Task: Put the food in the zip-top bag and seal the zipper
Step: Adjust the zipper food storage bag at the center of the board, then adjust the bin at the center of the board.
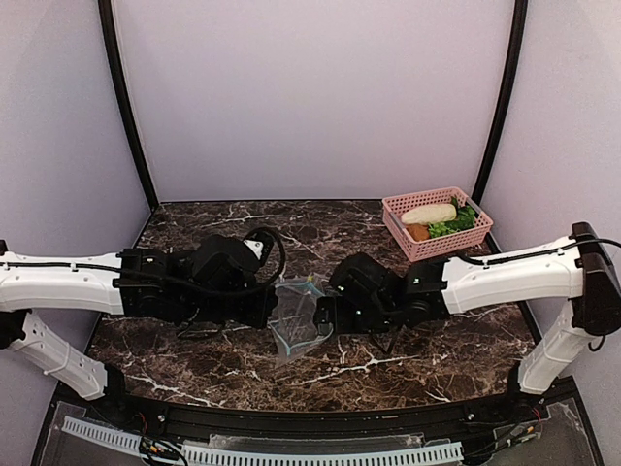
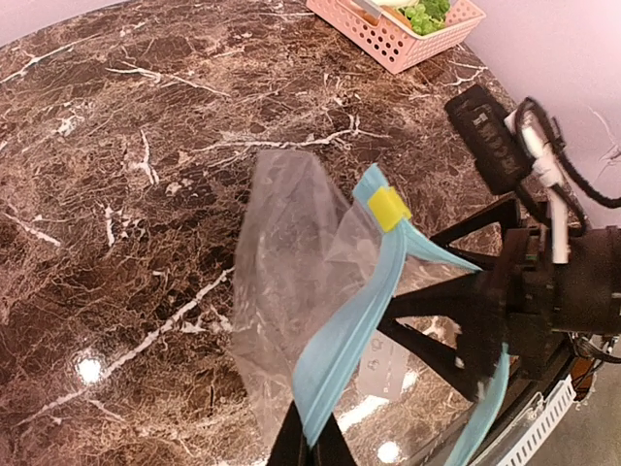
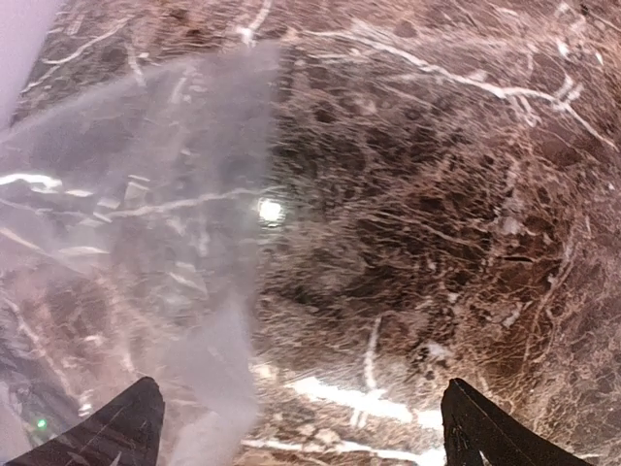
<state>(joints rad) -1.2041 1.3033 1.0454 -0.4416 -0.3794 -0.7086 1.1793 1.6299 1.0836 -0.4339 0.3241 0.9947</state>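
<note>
We see a dark marble surface [image 1: 194,349]. A pink plastic basket [image 1: 441,247] at its far right holds the toy food [image 1: 454,225]. The clear crinkly zip-top bag [image 2: 286,243] sits in the middle. Our left pincer [image 2: 309,442] is squeezed together on its teal zipper strip [image 2: 354,330]. Our right pincer [image 3: 306,437] stands wide apart beside the bag.

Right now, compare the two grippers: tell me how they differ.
The left gripper is shut; the right gripper stands wide open. The left gripper pinches the zipper of the zip-top bag; the right gripper holds nothing. Both sit low over the table, at the bag.
</note>
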